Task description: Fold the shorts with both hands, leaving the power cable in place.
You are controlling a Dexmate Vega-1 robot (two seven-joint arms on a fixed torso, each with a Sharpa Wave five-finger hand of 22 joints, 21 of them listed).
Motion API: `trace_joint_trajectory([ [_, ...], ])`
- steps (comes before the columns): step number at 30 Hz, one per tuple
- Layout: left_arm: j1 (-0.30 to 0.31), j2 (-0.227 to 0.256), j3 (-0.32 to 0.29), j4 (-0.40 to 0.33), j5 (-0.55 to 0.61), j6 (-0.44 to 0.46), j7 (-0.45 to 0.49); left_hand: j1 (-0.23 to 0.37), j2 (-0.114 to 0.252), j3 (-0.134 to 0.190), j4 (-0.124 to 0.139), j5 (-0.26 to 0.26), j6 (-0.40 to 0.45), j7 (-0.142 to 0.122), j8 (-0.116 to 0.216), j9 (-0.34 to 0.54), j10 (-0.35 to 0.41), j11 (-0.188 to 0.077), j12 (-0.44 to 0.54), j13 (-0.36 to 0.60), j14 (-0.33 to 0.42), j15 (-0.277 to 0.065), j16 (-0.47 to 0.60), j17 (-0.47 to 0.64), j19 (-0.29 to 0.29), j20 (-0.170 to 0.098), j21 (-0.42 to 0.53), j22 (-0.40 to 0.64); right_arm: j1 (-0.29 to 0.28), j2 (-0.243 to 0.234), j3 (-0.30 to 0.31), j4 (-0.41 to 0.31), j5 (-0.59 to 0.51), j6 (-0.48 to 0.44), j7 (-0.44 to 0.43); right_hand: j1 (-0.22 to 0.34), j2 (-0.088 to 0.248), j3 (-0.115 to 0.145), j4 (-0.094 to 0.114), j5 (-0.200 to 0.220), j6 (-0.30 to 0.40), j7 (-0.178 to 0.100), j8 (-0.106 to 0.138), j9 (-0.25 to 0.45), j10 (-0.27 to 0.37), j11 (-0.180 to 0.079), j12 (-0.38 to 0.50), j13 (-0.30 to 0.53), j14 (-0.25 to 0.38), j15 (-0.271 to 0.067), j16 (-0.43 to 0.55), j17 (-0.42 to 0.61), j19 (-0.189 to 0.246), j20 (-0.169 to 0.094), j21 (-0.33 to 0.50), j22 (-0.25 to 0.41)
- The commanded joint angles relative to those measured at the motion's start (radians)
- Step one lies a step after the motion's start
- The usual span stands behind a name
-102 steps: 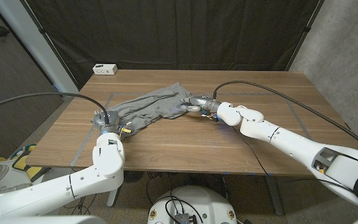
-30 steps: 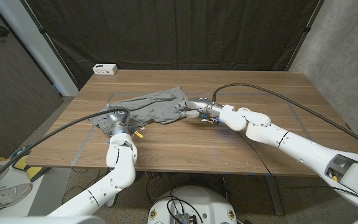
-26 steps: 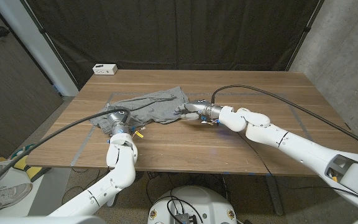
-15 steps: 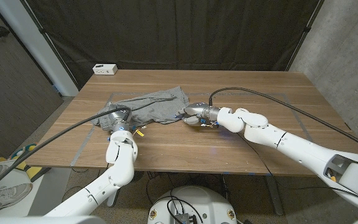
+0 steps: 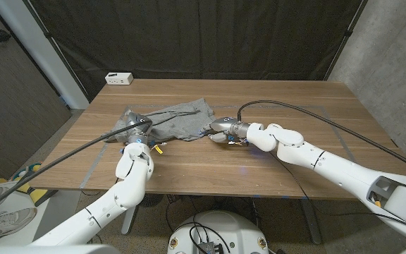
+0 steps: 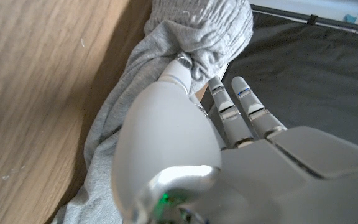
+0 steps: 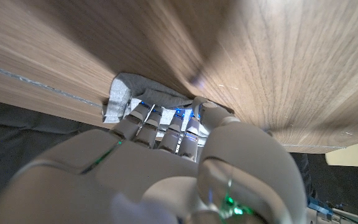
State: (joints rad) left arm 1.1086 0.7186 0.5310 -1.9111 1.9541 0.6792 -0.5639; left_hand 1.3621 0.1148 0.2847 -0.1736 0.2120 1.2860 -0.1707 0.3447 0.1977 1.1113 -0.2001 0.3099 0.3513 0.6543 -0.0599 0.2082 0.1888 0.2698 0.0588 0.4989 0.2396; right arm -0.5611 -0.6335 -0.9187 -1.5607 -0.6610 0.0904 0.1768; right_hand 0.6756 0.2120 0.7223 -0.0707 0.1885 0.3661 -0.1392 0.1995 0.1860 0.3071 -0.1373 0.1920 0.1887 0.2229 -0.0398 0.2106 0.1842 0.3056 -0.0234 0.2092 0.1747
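The grey shorts [image 5: 175,118] lie crumpled on the left half of the wooden table [image 5: 273,99]. My left hand [image 5: 137,131] grips their left end, and the left wrist view shows the grey shorts [image 6: 216,25] bunched between the thumb and fingers of that left hand [image 6: 185,130]. My right hand [image 5: 221,130] holds the shorts' right edge near the table's middle. Seen from the right wrist, the right hand [image 7: 166,155] curls its fingers over a corner of the grey shorts [image 7: 120,93].
A small white box [image 5: 118,77] sits at the table's back left corner. Tape lines [image 5: 94,164] mark the wood on the left side. Bare wood spreads over the right half and along the front edge.
My left hand has closed on the shorts' left end and risen slightly, bunching the cloth. My right hand has drawn the right edge slightly toward the front.
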Motion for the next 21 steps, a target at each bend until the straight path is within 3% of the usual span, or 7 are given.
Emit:
trace_joint_trajectory([
  [1, 0.021, 0.077, -0.017, -0.048, 0.062, -0.069, 0.058, 0.036, -0.008, 0.013, -0.004, 0.011, 0.059, 0.019, 0.029, 0.002, 0.015, 0.0, -0.008, 0.014, 0.03, -0.179, 0.015, 0.01, -0.002, -0.001, 0.019, 0.007, -0.004, 0.004, -0.003, 0.021, 0.007, 0.014, -0.01, 0.002, -0.009, -0.008, 0.004, -0.003, -0.007, 0.004, -0.002, 0.002, -0.004, 0.003, -0.001, 0.002, -0.001, -0.124, 0.0, 0.005, 0.007, 0.005, 0.005, 0.005],
  [8, 0.048, 0.141, -0.045, -0.085, 0.067, -0.102, 0.116, 0.051, -0.013, 0.015, -0.001, 0.015, 0.083, 0.022, 0.043, 0.0, 0.031, -0.003, -0.007, 0.02, 0.045, -0.179, 0.025, 0.018, 0.002, -0.009, 0.033, 0.011, -0.003, 0.006, -0.005, 0.024, 0.004, 0.012, -0.01, 0.001, -0.01, -0.013, 0.007, -0.006, -0.009, 0.004, -0.004, 0.002, -0.004, 0.004, -0.001, 0.002, -0.002, -0.124, 0.0, 0.006, 0.007, 0.005, 0.005, 0.005],
  [11, 0.058, 0.173, -0.054, -0.099, 0.074, -0.121, 0.14, 0.06, -0.021, 0.012, 0.001, 0.013, 0.102, 0.003, 0.056, -0.003, 0.04, -0.003, -0.011, 0.021, 0.062, -0.179, 0.036, 0.027, 0.003, -0.018, 0.044, 0.015, -0.002, 0.009, -0.006, 0.03, 0.007, 0.013, -0.012, 0.0, -0.01, -0.015, 0.008, -0.007, -0.009, 0.004, -0.004, 0.002, -0.005, 0.002, -0.001, 0.002, -0.002, -0.124, 0.001, 0.006, 0.007, 0.005, 0.005, 0.005],
  [14, 0.065, 0.199, -0.066, -0.115, 0.085, -0.14, 0.145, 0.067, -0.027, 0.008, 0.002, 0.009, 0.115, 0.001, 0.069, -0.004, 0.051, -0.006, -0.013, 0.022, 0.07, -0.179, 0.043, 0.033, 0.003, -0.031, 0.054, 0.018, 0.001, 0.013, -0.008, 0.04, 0.013, 0.019, -0.009, 0.0, -0.01, -0.017, 0.009, -0.008, -0.009, 0.005, -0.005, 0.002, -0.005, 0.002, -0.001, 0.002, -0.003, -0.124, 0.001, 0.006, 0.007, 0.005, 0.005, 0.005],
  [21, 0.081, 0.265, -0.096, -0.145, 0.095, -0.188, 0.158, 0.099, -0.035, 0.002, 0.004, -0.011, 0.137, 0.032, 0.125, -0.004, 0.076, -0.011, -0.021, 0.028, 0.082, -0.178, 0.057, 0.049, -0.006, -0.038, 0.081, 0.028, 0.011, 0.021, -0.019, 0.053, 0.008, 0.023, -0.003, -0.001, -0.01, -0.021, 0.011, -0.009, -0.01, 0.006, -0.006, 0.003, -0.006, 0.003, -0.001, 0.002, -0.005, -0.124, 0.001, 0.007, 0.007, 0.005, 0.005, 0.005],
])
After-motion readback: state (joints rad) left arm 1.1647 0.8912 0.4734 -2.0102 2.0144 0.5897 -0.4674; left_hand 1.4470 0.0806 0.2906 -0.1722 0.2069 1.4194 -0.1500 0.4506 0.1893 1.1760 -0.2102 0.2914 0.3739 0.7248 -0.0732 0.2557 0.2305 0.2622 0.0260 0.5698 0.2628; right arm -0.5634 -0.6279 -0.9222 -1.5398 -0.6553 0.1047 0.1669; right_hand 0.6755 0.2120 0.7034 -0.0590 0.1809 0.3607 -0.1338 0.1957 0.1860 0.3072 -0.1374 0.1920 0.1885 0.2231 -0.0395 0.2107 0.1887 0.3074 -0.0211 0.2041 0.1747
